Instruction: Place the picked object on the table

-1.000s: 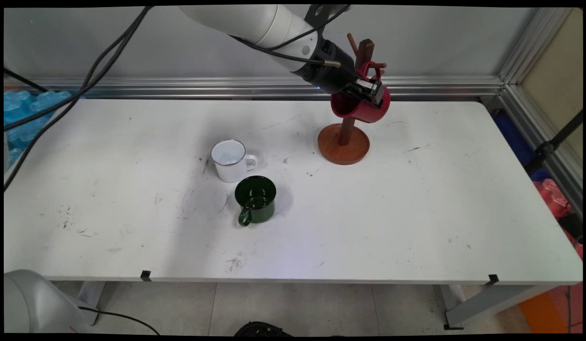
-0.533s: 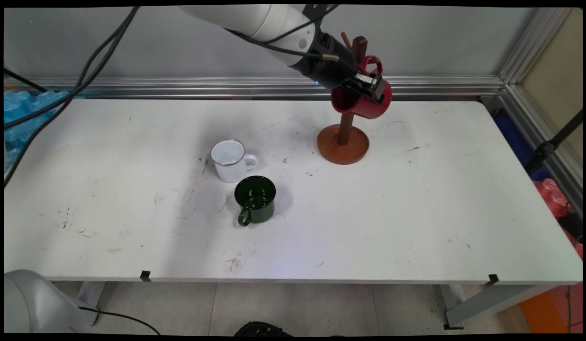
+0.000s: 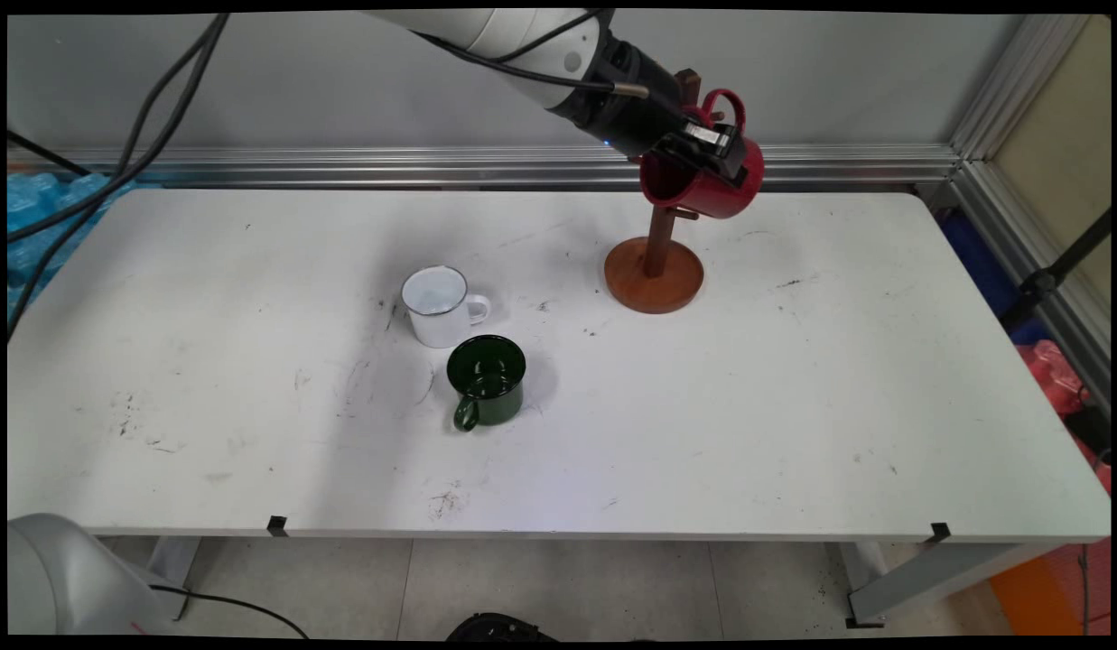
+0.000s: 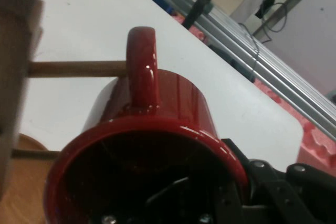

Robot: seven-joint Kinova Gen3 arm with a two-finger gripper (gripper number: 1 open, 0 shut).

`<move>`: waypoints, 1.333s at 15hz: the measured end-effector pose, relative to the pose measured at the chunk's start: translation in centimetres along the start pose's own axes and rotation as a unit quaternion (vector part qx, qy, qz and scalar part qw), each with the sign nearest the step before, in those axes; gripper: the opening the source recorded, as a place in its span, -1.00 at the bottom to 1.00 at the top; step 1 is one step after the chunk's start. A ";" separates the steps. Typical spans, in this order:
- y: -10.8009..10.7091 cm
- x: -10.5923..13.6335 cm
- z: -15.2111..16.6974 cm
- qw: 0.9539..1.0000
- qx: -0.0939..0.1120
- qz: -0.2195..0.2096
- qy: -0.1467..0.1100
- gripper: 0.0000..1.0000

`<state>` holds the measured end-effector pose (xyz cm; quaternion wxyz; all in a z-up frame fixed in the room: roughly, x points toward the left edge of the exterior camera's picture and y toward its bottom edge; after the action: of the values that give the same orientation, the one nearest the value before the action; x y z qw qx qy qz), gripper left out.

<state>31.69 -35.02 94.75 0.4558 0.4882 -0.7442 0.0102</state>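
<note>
My gripper (image 3: 708,149) is shut on the rim of a red mug (image 3: 702,185), held tilted in the air beside the top of a brown wooden mug tree (image 3: 655,271). The mug's handle (image 3: 726,104) points up, to the right of the tree's pole. In the hand view the red mug (image 4: 157,129) fills the middle, with one finger inside it and the other (image 4: 262,182) outside its wall. A wooden peg (image 4: 79,68) reaches the left side of the handle (image 4: 142,61); I cannot tell whether it passes into the loop.
A white mug (image 3: 439,305) and a dark green mug (image 3: 487,379) stand upright close together on the white table (image 3: 793,406), left of and nearer than the tree. An aluminium rail (image 3: 341,167) runs along the table's far edge.
The gripper has carried the red mug up and a little to the right, so it now hangs higher beside the tree's top. Both mugs on the table have stayed put.
</note>
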 end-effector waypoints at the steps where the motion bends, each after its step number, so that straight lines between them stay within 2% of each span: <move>1: 0.3 0.0 -0.2 1.000 -0.003 0.001 -0.001 -1.00; 5: 2.0 -0.3 -1.2 1.000 -0.017 0.005 -0.007 -1.00; 8: 2.6 -0.5 -2.1 1.000 -0.016 0.008 -0.014 -1.00; 14: 2.3 -1.0 -4.5 0.999 0.016 0.008 -0.041 -1.00; 17: 1.2 -1.7 -6.2 0.997 0.043 0.016 -0.068 -1.00; 20: 0.2 -2.1 -7.2 0.994 0.060 0.024 -0.088 -1.00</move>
<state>36.56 -30.06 97.55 0.3577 0.4959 -0.7910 0.0227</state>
